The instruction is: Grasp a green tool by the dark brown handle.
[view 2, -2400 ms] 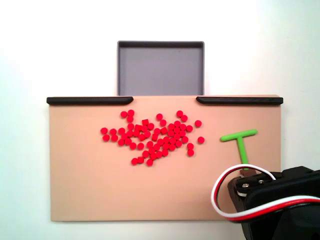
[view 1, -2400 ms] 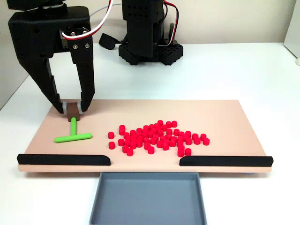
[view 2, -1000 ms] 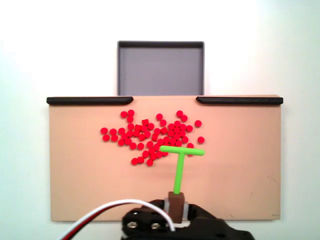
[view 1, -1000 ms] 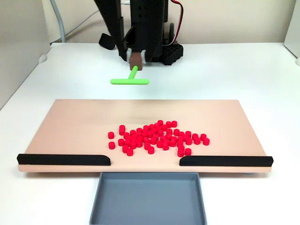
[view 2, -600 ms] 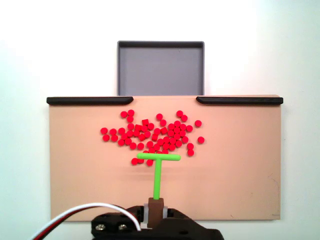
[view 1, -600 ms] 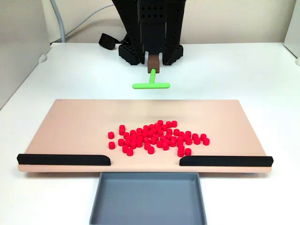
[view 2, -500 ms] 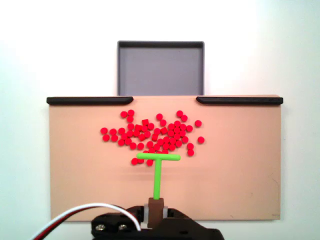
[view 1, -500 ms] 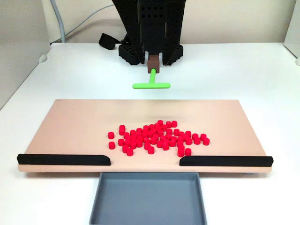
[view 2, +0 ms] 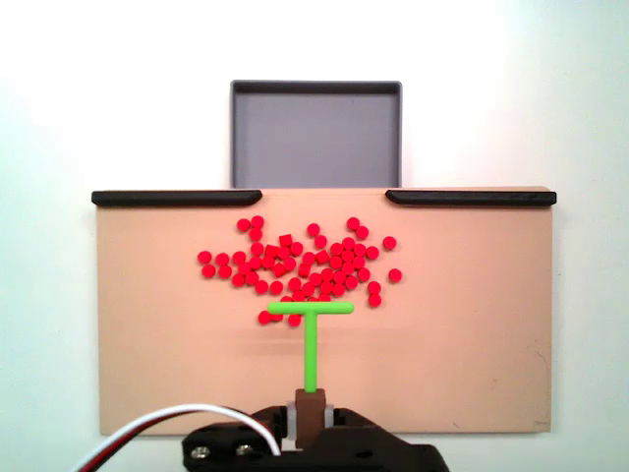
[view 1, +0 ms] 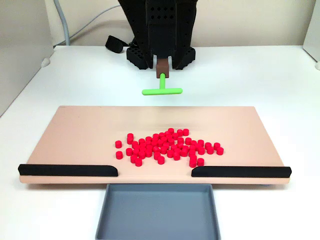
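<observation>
In a fixed view facing the arm, the gripper (view 1: 163,62) hangs in the air behind the far edge of the tan board (view 1: 75,135), its two black fingers closed tight on the dark brown handle (view 1: 163,65). The green tool (view 1: 162,88) extends from that handle with its stem pointing out over the board and its crossbar level, clear of the board's surface. A heap of small red cylinders (view 1: 167,146) lies near the board's middle, two black strips (view 1: 68,170) run along its near edge, and a grey tray (view 1: 158,211) sits just past that edge.

In a fixed view from above, the gripper (view 2: 311,417) sits at the board's (view 2: 472,324) bottom edge, clamped on the handle (view 2: 311,408). The tool's (view 2: 311,339) stem reaches up over the board, and its crossbar overlaps the lowest red cylinders (view 2: 300,261) in the picture — though it is held above them.

The grasp looks done. To keep it well, the fingers should stay firmly pressed on the brown block, not the thin stem, with the crossbar kept level.

Compared with half a second ago, almost nothing differs — the tool has shifted only very slightly. A second ago it was off to one side; earlier still it lay flat on the board.
</observation>
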Controlling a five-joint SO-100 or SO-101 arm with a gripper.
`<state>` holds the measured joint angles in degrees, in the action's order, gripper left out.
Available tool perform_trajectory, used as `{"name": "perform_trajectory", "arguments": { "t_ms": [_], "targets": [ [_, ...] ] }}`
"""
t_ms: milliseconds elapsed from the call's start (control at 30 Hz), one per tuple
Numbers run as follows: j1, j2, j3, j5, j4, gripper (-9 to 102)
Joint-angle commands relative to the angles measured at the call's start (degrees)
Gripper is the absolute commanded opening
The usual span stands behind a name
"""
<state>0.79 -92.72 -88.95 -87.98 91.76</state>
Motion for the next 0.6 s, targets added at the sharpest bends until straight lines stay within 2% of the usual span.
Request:
{"name": "perform_trajectory", "arguments": {
  "t_ms": [0, 567],
  "targets": [
    [0.2, -1.5, 0.3, 0.0, -0.1, 0],
    [0.1, -2.9, 0.3, -1.0, -0.1, 0]
  ]
}}
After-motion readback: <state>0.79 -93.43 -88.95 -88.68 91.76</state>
